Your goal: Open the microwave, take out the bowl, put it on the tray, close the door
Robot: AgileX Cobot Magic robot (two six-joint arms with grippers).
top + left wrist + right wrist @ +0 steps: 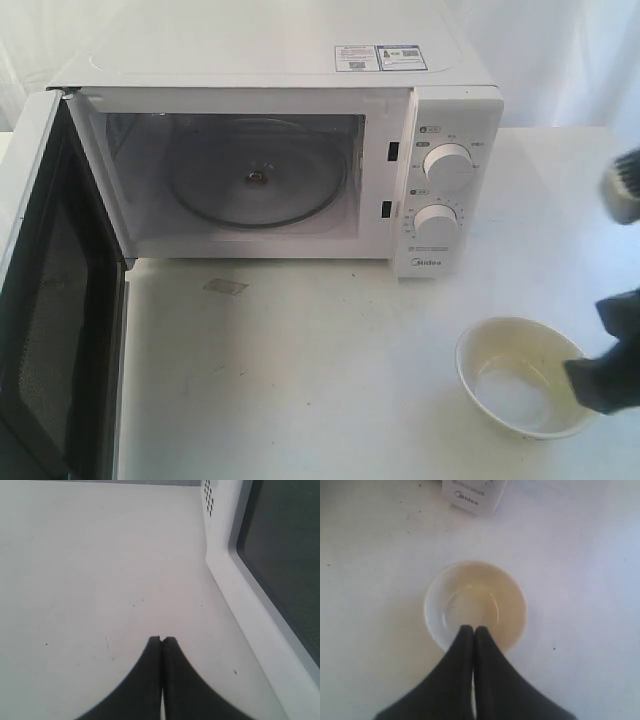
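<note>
The white microwave stands at the back with its door swung wide open to the left. Its cavity holds only the glass turntable. The cream bowl sits upright on the white table at the front right. My right gripper hangs over the bowl's right rim. In the right wrist view its tips are pressed together above the bowl, holding nothing. My left gripper is shut and empty, well above the table beside the open door. The tray is out of view.
Two round knobs sit on the microwave's control panel at the right. A faint mark lies on the table in front of the cavity. The open door stretches along the table's left side.
</note>
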